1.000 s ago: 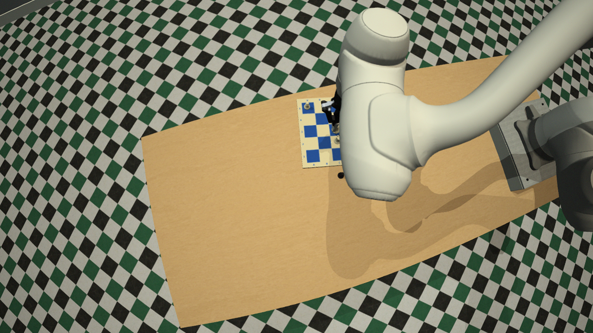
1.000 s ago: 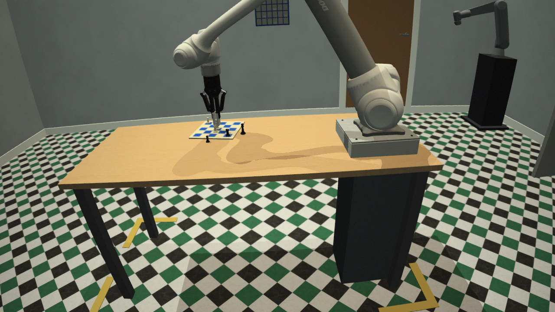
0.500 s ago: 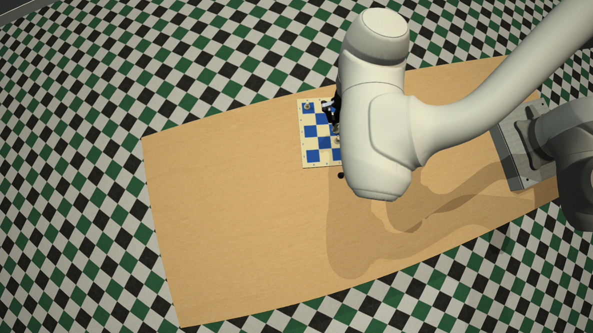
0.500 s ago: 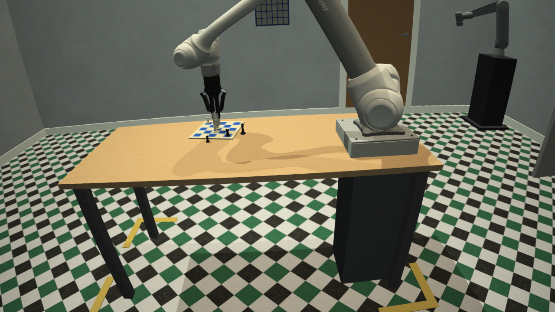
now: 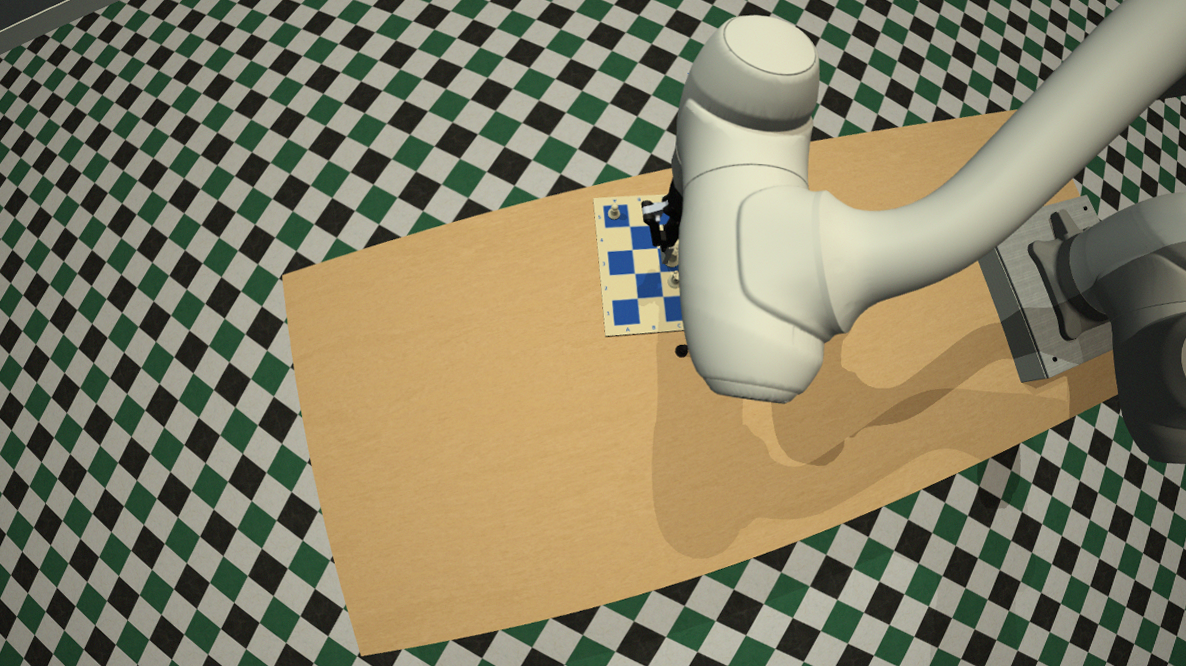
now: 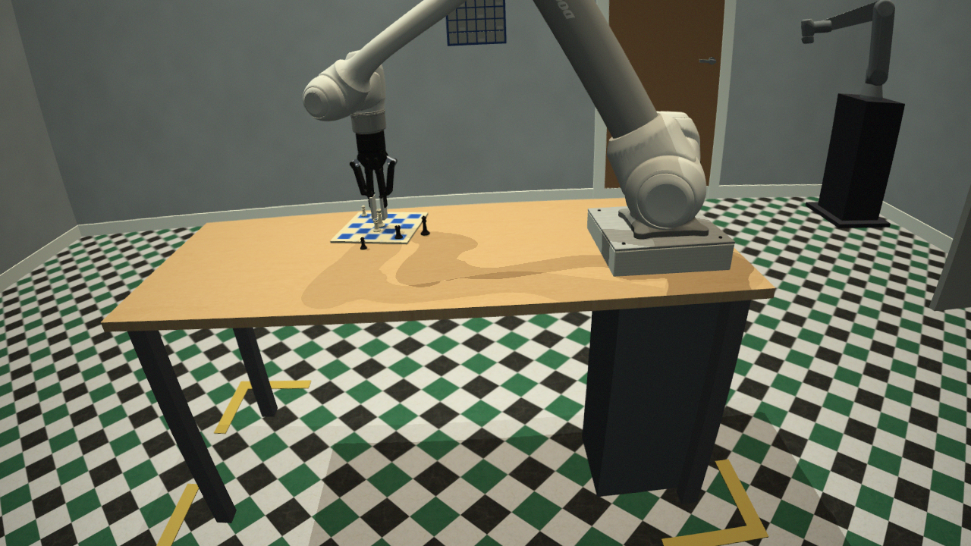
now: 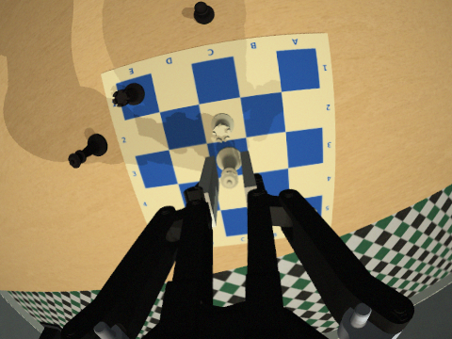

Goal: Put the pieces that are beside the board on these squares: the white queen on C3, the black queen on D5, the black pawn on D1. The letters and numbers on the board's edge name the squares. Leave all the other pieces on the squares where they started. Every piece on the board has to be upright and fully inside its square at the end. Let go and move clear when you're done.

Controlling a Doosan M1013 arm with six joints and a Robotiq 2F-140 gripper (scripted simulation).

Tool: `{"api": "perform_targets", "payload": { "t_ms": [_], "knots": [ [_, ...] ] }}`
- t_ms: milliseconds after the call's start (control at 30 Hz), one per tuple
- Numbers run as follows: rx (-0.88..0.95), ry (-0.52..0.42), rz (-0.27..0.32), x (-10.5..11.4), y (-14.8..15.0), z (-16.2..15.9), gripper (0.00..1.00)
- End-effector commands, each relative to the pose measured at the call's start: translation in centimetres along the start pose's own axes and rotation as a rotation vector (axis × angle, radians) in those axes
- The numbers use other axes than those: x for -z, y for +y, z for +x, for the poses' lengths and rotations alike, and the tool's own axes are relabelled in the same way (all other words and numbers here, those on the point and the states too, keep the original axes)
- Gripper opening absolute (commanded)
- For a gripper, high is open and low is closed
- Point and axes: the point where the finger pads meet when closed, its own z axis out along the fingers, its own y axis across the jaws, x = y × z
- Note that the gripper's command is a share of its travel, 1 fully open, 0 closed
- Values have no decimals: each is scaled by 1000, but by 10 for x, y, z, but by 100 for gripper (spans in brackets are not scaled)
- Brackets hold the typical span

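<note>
Two black pieces (image 7: 88, 150) beside board (image 7: 312, 45).

White queen (image 7: 229, 166) upright on C3.

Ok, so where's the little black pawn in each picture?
Top: the black pawn is a tiny dark dot on the table, just below the board's lower edge, next to the big arm joint.
Exterior: the pawn stands on the table just in front of the board's near edge.
Wrist: the pawn is near the top, above the board's lettered edge.
Shared landmark: the blue and cream board; the pawn sits just outside its lettered edge.
</note>
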Motion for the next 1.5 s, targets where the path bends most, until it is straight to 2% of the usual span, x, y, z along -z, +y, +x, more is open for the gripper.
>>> {"api": "perform_targets", "payload": {
  "t_ms": [0, 500, 667, 1000, 1367, 1400, 1467],
  "knots": [
    [0, 0, 0, 0, 0, 0, 25],
    [0, 0, 0, 5, 0, 0, 25],
    [0, 0, 0, 22, 0, 0, 25],
    [0, 0, 0, 74, 0, 0, 25],
    [0, 0, 0, 90, 0, 0, 25],
    [0, 0, 0, 90, 0, 0, 100],
    [0, 0, 0, 90, 0, 0, 100]
  ]
}}
